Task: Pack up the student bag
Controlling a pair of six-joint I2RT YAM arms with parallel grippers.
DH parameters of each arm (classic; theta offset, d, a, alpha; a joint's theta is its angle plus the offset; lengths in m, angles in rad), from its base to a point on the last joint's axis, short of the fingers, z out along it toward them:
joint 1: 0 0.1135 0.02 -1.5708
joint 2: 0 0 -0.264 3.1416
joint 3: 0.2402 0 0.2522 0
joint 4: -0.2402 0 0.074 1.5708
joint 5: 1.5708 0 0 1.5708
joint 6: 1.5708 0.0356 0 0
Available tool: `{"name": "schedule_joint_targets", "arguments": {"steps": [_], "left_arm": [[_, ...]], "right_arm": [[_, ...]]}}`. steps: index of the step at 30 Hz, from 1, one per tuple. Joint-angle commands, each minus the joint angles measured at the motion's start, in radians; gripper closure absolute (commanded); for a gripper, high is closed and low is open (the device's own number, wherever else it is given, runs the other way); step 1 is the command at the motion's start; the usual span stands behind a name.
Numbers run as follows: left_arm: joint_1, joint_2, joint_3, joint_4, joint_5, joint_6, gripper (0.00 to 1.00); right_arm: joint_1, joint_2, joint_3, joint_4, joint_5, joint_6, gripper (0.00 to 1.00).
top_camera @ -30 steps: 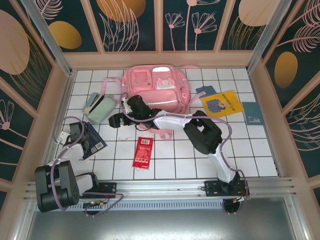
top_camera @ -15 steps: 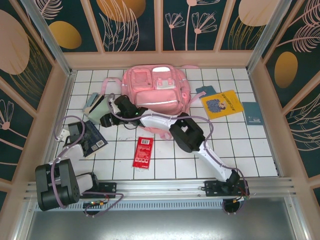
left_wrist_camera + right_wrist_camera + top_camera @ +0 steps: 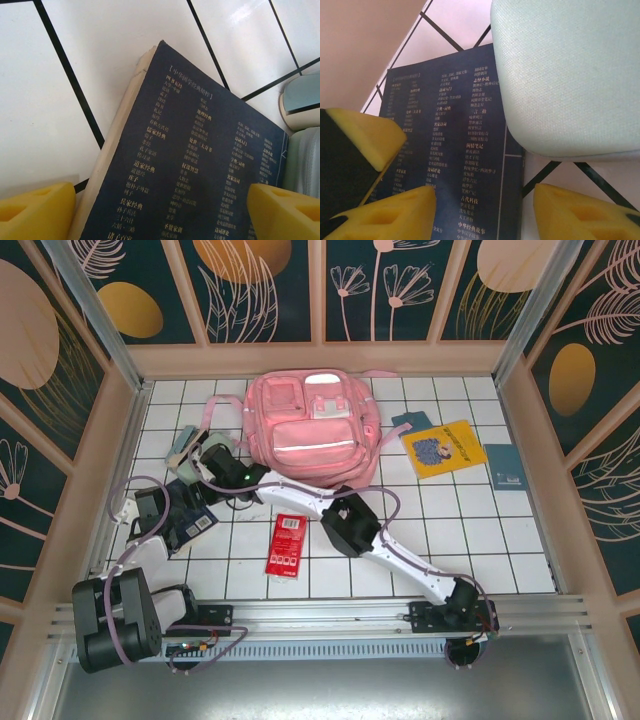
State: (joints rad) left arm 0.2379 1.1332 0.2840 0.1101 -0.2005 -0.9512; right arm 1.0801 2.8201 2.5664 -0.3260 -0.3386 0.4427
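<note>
The student bag [image 3: 312,425], a large pink backpack, lies flat at the back middle of the tiled table. A dark blue book [image 3: 190,516] with gold print lies at the left, a mint-green pencil case [image 3: 184,450] just behind it. My left gripper [image 3: 150,506] hovers open over the book [image 3: 190,150], its yellow fingers [image 3: 35,212] spread about as wide as the cover. My right gripper [image 3: 198,466] reaches across from the right and hangs open over the book's edge [image 3: 465,150] beside the pencil case [image 3: 570,75]. Nothing is held.
A red packet [image 3: 287,544] lies in front of the bag, just in front of the stretched right arm. A yellow book [image 3: 443,447] and a teal booklet [image 3: 506,466] lie at the right. The left wall [image 3: 120,440] is close to both grippers.
The right arm has swung left from in front of the bag to the pencil case and dark book, and its jaws have narrowed. The left gripper barely shifted.
</note>
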Motion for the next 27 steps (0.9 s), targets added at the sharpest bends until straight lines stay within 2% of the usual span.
{"name": "schedule_joint_targets", "arguments": {"steps": [1, 9, 15, 18, 27], "left_arm": [[-0.02, 0.01, -0.033, 0.022, 0.22, -0.047, 0.12], [-0.021, 0.008, -0.066, 0.088, 0.316, -0.058, 0.17], [-0.023, -0.01, -0.066, 0.092, 0.347, -0.043, 0.19], [-0.025, -0.006, -0.066, 0.098, 0.365, -0.044, 0.2], [-0.091, 0.008, -0.061, 0.091, 0.355, -0.059, 0.19]], "right_arm": [[0.042, 0.069, 0.101, -0.128, -0.031, -0.012, 0.45], [0.051, 0.078, 0.201, -0.182, -0.154, 0.016, 0.51], [0.036, 0.1, 0.422, -0.413, 0.028, -0.008, 0.45], [0.013, 0.088, 0.441, -0.472, -0.005, -0.004, 0.43], [-0.017, -0.004, 0.442, -0.658, 0.049, -0.075, 0.38]]}}
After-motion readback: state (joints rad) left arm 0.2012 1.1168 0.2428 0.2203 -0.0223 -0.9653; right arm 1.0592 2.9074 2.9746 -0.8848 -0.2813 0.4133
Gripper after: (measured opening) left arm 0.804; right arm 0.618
